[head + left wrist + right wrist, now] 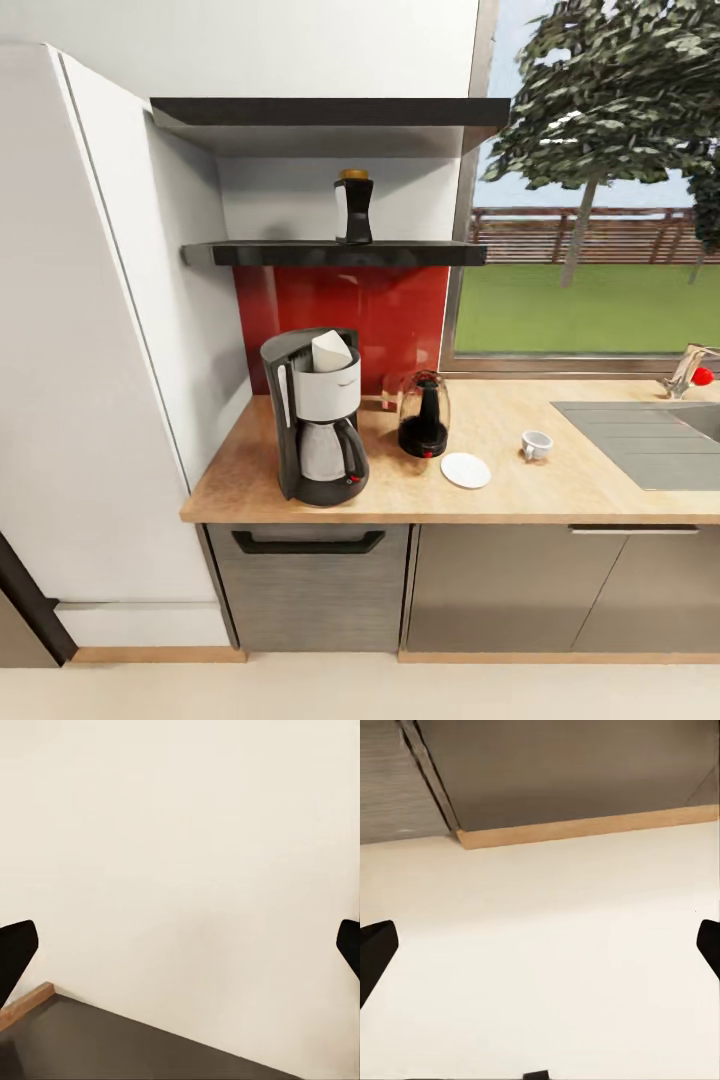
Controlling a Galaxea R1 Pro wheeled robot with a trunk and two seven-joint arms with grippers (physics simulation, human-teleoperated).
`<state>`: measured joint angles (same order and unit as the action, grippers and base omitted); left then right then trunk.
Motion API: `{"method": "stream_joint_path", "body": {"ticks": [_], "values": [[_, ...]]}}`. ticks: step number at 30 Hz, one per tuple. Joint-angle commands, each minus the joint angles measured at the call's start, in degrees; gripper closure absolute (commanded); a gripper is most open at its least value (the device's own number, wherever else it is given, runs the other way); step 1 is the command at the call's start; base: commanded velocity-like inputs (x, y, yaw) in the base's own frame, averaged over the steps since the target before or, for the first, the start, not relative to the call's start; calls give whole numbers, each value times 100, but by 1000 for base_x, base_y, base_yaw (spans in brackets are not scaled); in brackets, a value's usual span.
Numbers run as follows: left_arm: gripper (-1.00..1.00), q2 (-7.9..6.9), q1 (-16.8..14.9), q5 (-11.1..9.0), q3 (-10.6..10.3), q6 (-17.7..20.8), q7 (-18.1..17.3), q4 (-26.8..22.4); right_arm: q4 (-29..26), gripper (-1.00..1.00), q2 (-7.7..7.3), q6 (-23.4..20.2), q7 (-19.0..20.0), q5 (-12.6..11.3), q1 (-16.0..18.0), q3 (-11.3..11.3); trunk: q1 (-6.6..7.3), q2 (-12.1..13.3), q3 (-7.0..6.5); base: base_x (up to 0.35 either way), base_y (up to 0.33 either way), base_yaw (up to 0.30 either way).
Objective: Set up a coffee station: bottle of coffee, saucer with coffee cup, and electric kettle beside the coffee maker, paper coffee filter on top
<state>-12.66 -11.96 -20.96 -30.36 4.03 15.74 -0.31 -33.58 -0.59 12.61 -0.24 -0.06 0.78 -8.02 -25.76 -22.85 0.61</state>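
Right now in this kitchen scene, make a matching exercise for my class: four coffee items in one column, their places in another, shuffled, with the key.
Things:
1. bottle of coffee
2. paper coffee filter
3. saucer
4. coffee cup

Places:
A. bare on the countertop, between kettle and cup
B. on the lower black shelf
C. on the countertop, beside the saucer
D. atop the coffee maker

Pairs: 1-B, 2-D, 3-A, 4-C

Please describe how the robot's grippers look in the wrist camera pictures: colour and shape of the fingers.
In each wrist view two fingertips show at the picture's side edges. The left gripper has plain black fingers with blunt, angled tips. The right gripper has matching black fingers. No cables or markings can be seen.
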Motion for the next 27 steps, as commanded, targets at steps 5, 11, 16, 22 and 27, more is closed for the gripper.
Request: {"method": "stream_joint_path", "body": {"ticks": [5,11,16,22,27], "values": [[-100,-3,52,451,-559,-1,26,55,-2801,-100,671,27,-12,-71,3,-21,-2,-7,7,0,0,0],[-100,6,211,-17,-530,12,22,81,-5001,-100,803,-14,-865,-124,720,291,-2,-7,7,0,0,0],[-100,213,387,-950,-526,91,-20,178,-5275,-100,913,-1820,-985,-131,3332,613,-2,-7,7,0,0,0],[-100,297,544,-1026,-517,84,-30,205,-5009,-100,1059,-2756,-1008,-112,4984,1106,-2,-7,7,0,0,0],[-100,301,605,-1123,-515,87,-31,218,-3756,-100,1059,-3312,-1153,-109,6573,1475,-2,-7,7,0,0,0]]}}
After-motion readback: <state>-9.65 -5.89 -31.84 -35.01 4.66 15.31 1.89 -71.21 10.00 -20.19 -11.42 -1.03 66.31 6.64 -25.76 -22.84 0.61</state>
